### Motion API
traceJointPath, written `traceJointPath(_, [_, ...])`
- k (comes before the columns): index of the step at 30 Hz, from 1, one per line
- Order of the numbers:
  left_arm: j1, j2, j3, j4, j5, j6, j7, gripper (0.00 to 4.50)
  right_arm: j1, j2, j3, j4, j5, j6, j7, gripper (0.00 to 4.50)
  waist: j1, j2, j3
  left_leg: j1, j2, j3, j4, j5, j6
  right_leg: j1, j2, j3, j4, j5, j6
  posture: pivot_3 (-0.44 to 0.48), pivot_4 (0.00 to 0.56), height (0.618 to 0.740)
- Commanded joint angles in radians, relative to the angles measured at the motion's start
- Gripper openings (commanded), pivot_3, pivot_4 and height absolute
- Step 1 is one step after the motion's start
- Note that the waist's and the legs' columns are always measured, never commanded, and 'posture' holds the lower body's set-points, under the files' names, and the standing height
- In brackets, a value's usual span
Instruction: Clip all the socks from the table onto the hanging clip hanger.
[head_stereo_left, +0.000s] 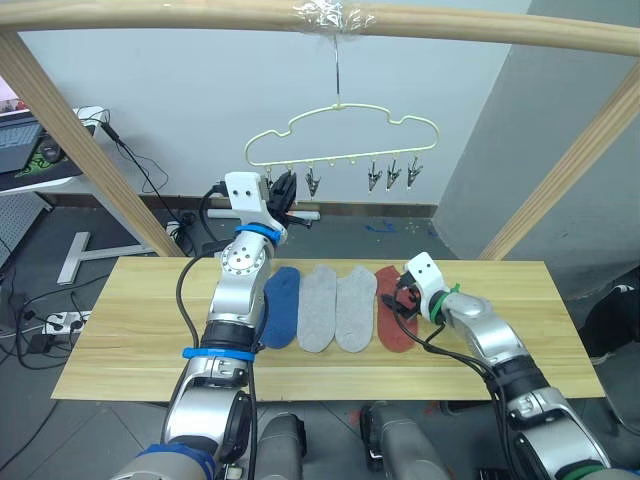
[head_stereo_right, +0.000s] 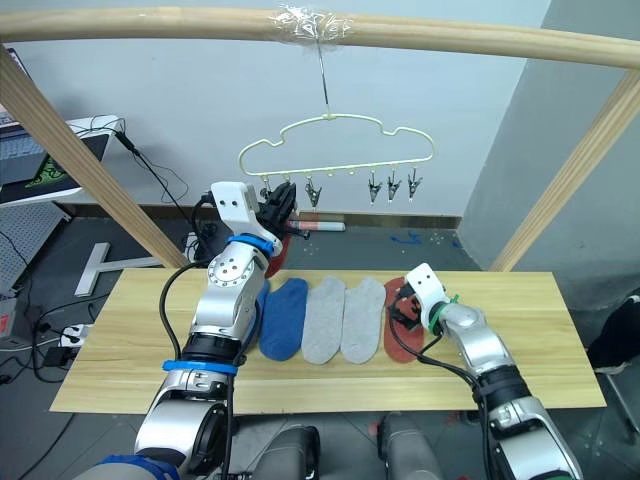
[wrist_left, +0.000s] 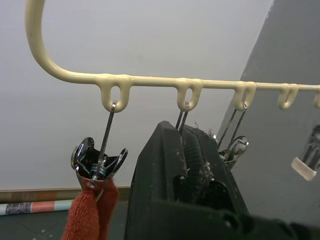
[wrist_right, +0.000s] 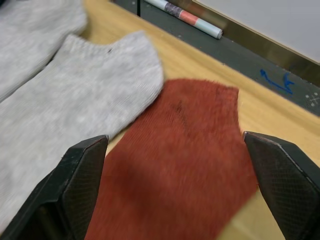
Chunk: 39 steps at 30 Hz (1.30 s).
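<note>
Toward the far edge of the long light wooden plank table (head_stereo_left: 140, 310), five short ankle socks rest flat side by side in a row, each with its long axis running from the near edge toward the far edge: two blue socks (head_stereo_left: 281, 307), two light grey socks (head_stereo_left: 318, 308) (head_stereo_left: 356, 307), and a rust red sock (head_stereo_left: 394, 322) at the robot's right end. Over this red sock hangs the right gripper (wrist_right: 180, 190), its two black fingers (wrist_right: 82, 170) spread wide apart, one above each long edge of the sock, whose opening end points toward the far table edge. Beyond the table, the thin pale yellow-cream wire clip hanger (head_stereo_left: 340, 128) with a cloud-like outline hangs by its hook from a thick wooden frame bar (head_stereo_left: 480, 28), its bottom bar running left to right with small metal clips dangling from it. Up there, the left gripper (wrist_left: 187, 150) has its fingers pressed together just beside a clip (wrist_left: 97, 162) at the hanger's left end, which pinches a second rust red sock (wrist_left: 90, 215) hanging straight down.
</note>
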Motion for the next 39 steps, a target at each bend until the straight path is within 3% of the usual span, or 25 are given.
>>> traceJointPath(1, [-0.005, -0.003, -0.001, -0.034, -0.003, 0.001, -0.002, 0.01, -0.037, 0.02, -0.036, 0.104, -0.003, -0.077, 0.002, 4.5, 0.001, 0.0, 0.0, 0.0, 0.0, 0.0, 0.0, 0.0, 0.0, 0.0, 0.0, 0.0, 0.0, 0.0, 0.0, -0.074, 0.215, 0.74])
traceJointPath(8, [-0.004, -0.001, 0.001, -0.042, -0.004, 0.007, -0.003, 0.01, -0.064, 0.037, -0.026, 0.29, -0.045, -0.119, -0.004, 4.5, 0.0, 0.0, 0.0, 0.0, 0.001, 0.003, -0.001, 0.0, 0.0, 0.0, -0.002, 0.003, -0.001, 0.001, 0.0, -0.057, 0.215, 0.74])
traceJointPath(11, [0.006, 0.003, 0.001, -0.057, -0.005, 0.016, -0.005, 0.0, -0.036, 0.022, -0.002, 0.324, -0.078, -0.149, 0.022, 3.96, 0.001, 0.0, 0.0, 0.003, 0.001, 0.004, 0.0, 0.0, 0.0, 0.002, -0.001, 0.003, -0.001, 0.001, 0.003, -0.055, 0.215, 0.74])
traceJointPath(20, [0.019, 0.003, 0.012, -0.09, -0.039, 0.054, -0.037, 0.0, 0.054, -0.039, -0.02, 0.202, -0.081, -0.169, 0.073, 0.85, 0.002, 0.0, -0.001, 0.008, 0.001, 0.003, 0.0, 0.0, 0.0, 0.008, -0.001, 0.003, -0.002, 0.001, 0.003, -0.052, 0.21, 0.74])
traceJointPath(23, [0.013, 0.005, 0.025, -0.094, -0.063, 0.071, -0.055, 0.0, 0.085, -0.063, -0.027, 0.11, -0.076, -0.158, 0.082, 0.07, 0.003, -0.001, -0.001, 0.007, 0.001, 0.003, 0.0, 0.0, 0.0, 0.008, -0.001, 0.003, -0.002, 0.001, 0.003, -0.049, 0.207, 0.74])
traceJointPath(27, [0.014, 0.014, 0.065, -0.121, -0.163, 0.184, -0.108, 0.0, 0.153, -0.104, -0.033, -0.201, -0.049, -0.105, 0.131, 0.07, 0.002, -0.001, -0.001, 0.006, 0.001, 0.003, -0.001, 0.0, 0.0, 0.007, -0.001, 0.003, -0.003, 0.001, 0.003, -0.043, 0.207, 0.74])
traceJointPath(30, [0.031, -0.002, 0.13, -0.182, -0.322, 0.38, -0.123, 0.0, 0.167, -0.094, -0.018, -0.411, -0.028, -0.039, 0.15, 0.07, -0.009, 0.0, -0.001, 0.005, 0.001, 0.005, -0.001, 0.0, 0.0, 0.003, -0.001, 0.005, -0.001, 0.001, 0.003, -0.042, 0.205, 0.74])
traceJointPath(35, [0.049, -0.021, 0.253, -0.276, -0.565, 0.644, -0.065, 0.0, 0.116, -0.003, 0.052, -0.575, -0.035, 0.066, 0.118, 0.07, -0.012, -0.001, -0.001, 0.006, 0.002, 0.003, -0.001, 0.0, 0.0, 0.003, 0.0, 0.002, 0.0, 0.001, 0.003, -0.038, 0.201, 0.74])
traceJointPath(39, [0.065, -0.021, 0.303, -0.343, -0.68, 0.755, -0.026, 0.0, 0.043, 0.09, 0.085, -0.581, -0.059, 0.098, 0.063, 0.07, -0.011, -0.001, -0.001, 0.006, 0.002, 0.003, -0.001, 0.0, 0.0, 0.002, 0.0, 0.003, 0.003, 0.001, 0.003, -0.031, 0.198, 0.74])
